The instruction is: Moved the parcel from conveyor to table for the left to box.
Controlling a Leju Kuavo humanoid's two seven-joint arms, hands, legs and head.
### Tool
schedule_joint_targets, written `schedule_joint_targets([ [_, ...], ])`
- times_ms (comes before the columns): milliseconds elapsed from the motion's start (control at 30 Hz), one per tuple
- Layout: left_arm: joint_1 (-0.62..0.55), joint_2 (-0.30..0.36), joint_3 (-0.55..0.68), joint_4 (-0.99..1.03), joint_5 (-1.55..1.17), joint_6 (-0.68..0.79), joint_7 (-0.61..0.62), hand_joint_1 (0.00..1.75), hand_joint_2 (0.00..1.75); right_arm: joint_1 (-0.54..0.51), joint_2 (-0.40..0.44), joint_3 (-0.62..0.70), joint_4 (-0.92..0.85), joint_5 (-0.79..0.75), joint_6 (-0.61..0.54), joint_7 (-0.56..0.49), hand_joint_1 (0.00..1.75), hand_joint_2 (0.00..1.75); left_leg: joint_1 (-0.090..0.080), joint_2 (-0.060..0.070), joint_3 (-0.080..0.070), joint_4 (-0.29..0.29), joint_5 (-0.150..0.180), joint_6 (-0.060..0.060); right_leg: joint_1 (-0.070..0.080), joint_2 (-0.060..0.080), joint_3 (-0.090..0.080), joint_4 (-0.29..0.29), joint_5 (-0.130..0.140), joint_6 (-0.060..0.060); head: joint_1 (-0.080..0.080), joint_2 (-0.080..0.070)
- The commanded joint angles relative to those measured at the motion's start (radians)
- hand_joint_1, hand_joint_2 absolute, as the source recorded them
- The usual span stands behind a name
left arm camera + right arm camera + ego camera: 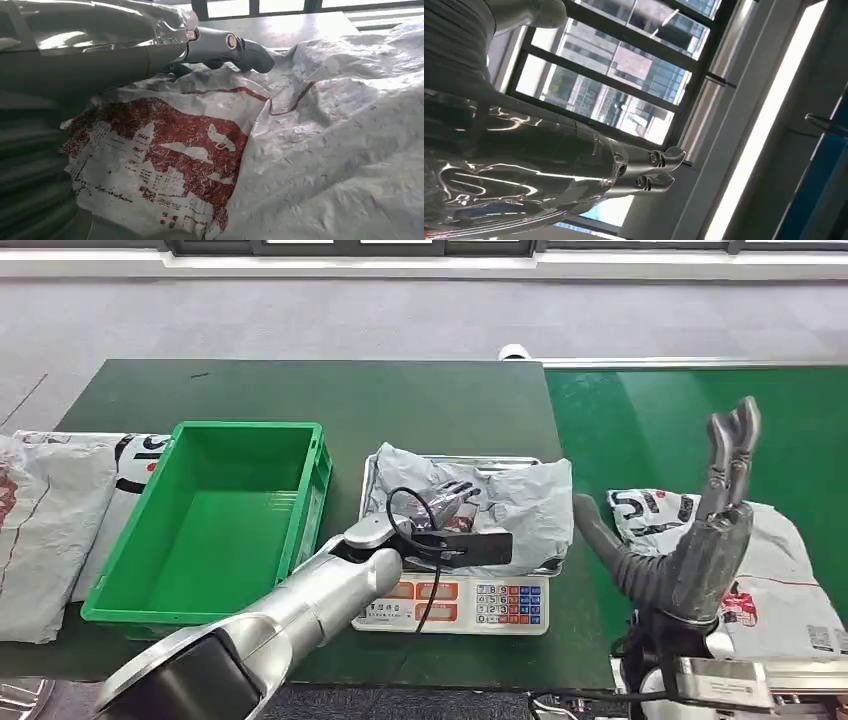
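A crumpled grey parcel lies on the metal tray of a scale on the dark green table. My left hand rests on top of this parcel with its fingers stretched out. In the left wrist view the parcel shows a red print right under the palm, and one finger reaches out past it. A second grey parcel lies on the green conveyor. My right hand is raised above it, open, with its fingers pointing up and holding nothing.
An empty green crate stands left of the scale. Further grey parcels lie at the table's left end. A black cable loops over my left wrist. Grey floor lies beyond the table and conveyor.
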State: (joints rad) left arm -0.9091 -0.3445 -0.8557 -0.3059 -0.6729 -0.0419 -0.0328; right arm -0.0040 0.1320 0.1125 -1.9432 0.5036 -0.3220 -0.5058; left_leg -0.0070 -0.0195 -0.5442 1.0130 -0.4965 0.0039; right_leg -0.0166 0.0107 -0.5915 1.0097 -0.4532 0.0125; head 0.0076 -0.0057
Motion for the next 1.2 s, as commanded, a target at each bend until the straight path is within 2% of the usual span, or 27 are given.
schedule_joint_targets([
  [33, -0.022, -0.005, 0.060, 0.029, 0.035, 0.239, -0.026, 1.75, 1.75, -0.026, 0.012, 0.013, 0.056, 0.014, -0.013, 0.014, 0.00, 1.75, 0.001, 0.003, 0.001, -0.002, 0.001, -0.001, 0.001, 0.001, 0.001, -0.003, 0.002, -0.001, 0.000, 0.000],
  [200, 0.000, -0.001, 0.155, 0.013, -0.029, 0.293, -0.065, 1.75, 1.75, 0.024, -0.004, 0.011, 0.041, -0.007, -0.027, -0.016, 0.00, 1.75, 0.001, 0.001, 0.001, -0.002, 0.001, -0.002, 0.001, -0.001, 0.001, -0.003, 0.001, -0.001, 0.000, 0.000],
  [500, 0.010, -0.005, 0.163, 0.017, -0.034, 0.295, -0.072, 1.75, 1.75, 0.038, -0.004, 0.014, 0.030, -0.006, -0.031, -0.019, 0.00, 1.75, 0.001, 0.002, -0.001, -0.001, 0.000, -0.001, 0.001, 0.000, -0.001, -0.002, 0.001, -0.001, 0.000, 0.000],
  [833, 0.098, -0.005, 0.175, -0.008, -0.032, 0.288, -0.090, 1.75, 1.75, 0.098, -0.010, 0.040, -0.016, 0.015, -0.067, -0.038, 0.00, 1.75, 0.001, 0.002, 0.000, -0.002, 0.000, -0.001, 0.001, 0.000, -0.001, -0.002, 0.000, -0.001, 0.000, 0.000],
  [1200, 0.101, -0.005, 0.171, -0.010, -0.031, 0.287, -0.087, 1.75, 1.75, 0.098, -0.010, 0.041, -0.016, 0.017, -0.070, -0.038, 0.00, 1.75, 0.001, 0.002, -0.001, -0.001, 0.000, -0.001, 0.001, 0.000, -0.001, -0.002, 0.000, -0.001, 0.000, 0.000],
])
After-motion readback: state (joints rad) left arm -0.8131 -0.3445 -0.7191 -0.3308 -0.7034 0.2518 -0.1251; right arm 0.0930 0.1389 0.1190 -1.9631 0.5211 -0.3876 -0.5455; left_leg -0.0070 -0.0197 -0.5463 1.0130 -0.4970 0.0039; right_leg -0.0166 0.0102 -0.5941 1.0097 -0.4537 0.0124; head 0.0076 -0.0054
